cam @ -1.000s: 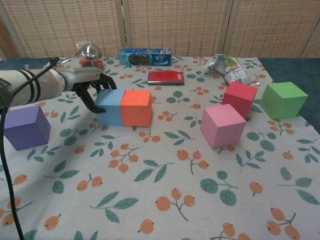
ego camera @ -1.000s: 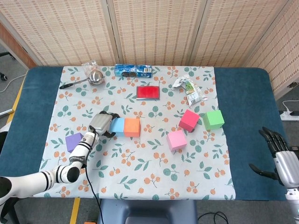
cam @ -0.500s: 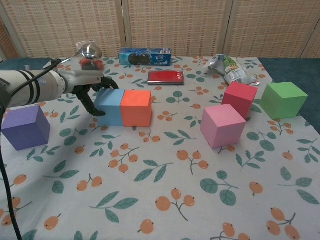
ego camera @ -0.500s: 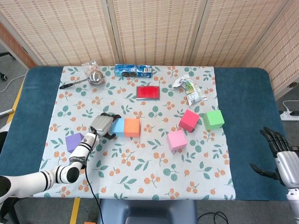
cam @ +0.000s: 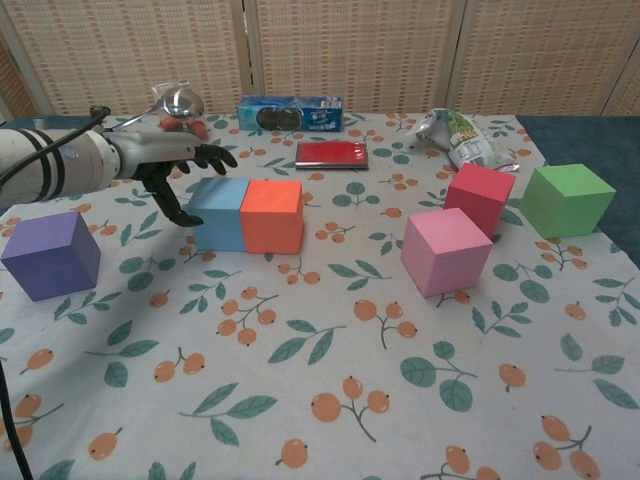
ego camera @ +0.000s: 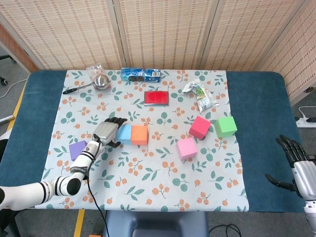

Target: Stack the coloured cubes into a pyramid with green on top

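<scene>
A blue cube [ego camera: 124,134] [cam: 220,213] and an orange cube [ego camera: 139,134] [cam: 272,215] stand side by side, touching, left of the cloth's middle. My left hand [ego camera: 105,132] [cam: 168,161] hovers just left of the blue cube, fingers spread, holding nothing. A purple cube [ego camera: 78,149] [cam: 52,254] sits further left. A pink cube [ego camera: 186,147] [cam: 446,250], a red cube [ego camera: 200,127] [cam: 479,198] and a green cube [ego camera: 225,126] [cam: 567,199] lie apart on the right. My right hand [ego camera: 295,163] hangs open beyond the table's right front corner.
At the back of the floral cloth [ego camera: 148,182] lie a metal ladle [ego camera: 97,82], a blue biscuit pack [ego camera: 141,74], a flat red box [ego camera: 156,98] and a crumpled snack wrapper [ego camera: 200,93]. The dark blue table [ego camera: 256,98] shows on both sides.
My left hand has let go of the blue cube, lifted slightly and spread its fingers. The blue cube stays against the orange one. My right hand barely moved.
</scene>
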`<state>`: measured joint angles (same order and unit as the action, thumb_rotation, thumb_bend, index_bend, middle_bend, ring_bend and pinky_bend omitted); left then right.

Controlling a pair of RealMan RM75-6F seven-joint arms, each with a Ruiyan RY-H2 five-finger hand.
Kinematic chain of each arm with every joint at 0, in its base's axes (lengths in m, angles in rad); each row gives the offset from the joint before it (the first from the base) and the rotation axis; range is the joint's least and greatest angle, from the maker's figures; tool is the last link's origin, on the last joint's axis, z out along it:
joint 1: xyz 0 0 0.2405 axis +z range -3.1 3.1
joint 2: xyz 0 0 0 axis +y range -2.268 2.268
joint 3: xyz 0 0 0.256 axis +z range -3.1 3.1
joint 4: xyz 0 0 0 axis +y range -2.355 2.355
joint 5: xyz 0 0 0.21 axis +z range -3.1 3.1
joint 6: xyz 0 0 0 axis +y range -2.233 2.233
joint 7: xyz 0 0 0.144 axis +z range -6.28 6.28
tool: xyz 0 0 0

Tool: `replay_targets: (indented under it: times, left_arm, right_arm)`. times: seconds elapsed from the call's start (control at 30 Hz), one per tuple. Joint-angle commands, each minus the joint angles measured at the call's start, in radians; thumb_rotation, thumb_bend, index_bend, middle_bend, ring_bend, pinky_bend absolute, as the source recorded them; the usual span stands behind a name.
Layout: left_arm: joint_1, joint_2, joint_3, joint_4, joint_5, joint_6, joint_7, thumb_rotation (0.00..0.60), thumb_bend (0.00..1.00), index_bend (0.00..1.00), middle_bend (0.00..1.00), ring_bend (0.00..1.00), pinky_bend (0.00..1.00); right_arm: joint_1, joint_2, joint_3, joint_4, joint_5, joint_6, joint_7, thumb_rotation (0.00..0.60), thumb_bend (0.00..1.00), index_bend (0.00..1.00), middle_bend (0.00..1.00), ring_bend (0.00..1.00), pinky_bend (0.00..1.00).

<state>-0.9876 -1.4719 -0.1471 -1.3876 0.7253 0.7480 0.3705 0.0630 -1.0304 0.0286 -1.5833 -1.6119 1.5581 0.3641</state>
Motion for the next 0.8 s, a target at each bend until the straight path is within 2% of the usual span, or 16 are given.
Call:
replay_targets:
  times: [0.03, 0.17, 0.47, 0.8]
  left_arm:
    - [-0.002, 0.002, 0.005, 0.001, -0.011, -0.007, 0.004, 0.6, 0.32, 0.08, 0.08, 0.07, 0.13]
    - [-0.006, -0.01, 0.007, 0.016, -0.02, -0.016, 0.0, 0.6, 0.32, 0.11, 0.1, 0.08, 0.13]
    - [-0.01, -0.029, -0.002, 0.044, -0.015, -0.023, -0.022, 0.6, 0.32, 0.22, 0.22, 0.16, 0.13]
    - [-0.012, -0.028, -0.002, 0.048, -0.008, -0.028, -0.032, 0.6, 0.31, 0.24, 0.25, 0.18, 0.13]
  right_arm:
    - [0.0, -0.001, -0.001, 0.001, -0.001, 0.0, 0.0, 0.6, 0.0, 0.0, 0.0, 0.0, 0.0]
    - [-0.001, -0.002, -0.001, 0.001, -0.002, 0.0, 0.001, 0.6, 0.0, 0.0, 0.0, 0.0, 0.0]
    - [-0.004, -0.002, -0.002, 0.0, 0.0, 0.001, -0.002, 0.6, 0.0, 0.0, 0.0, 0.0, 0.0]
    - [-0.004, -0.002, -0.001, -0.001, 0.003, 0.0, -0.003, 0.6, 0.0, 0.0, 0.0, 0.0, 0.0]
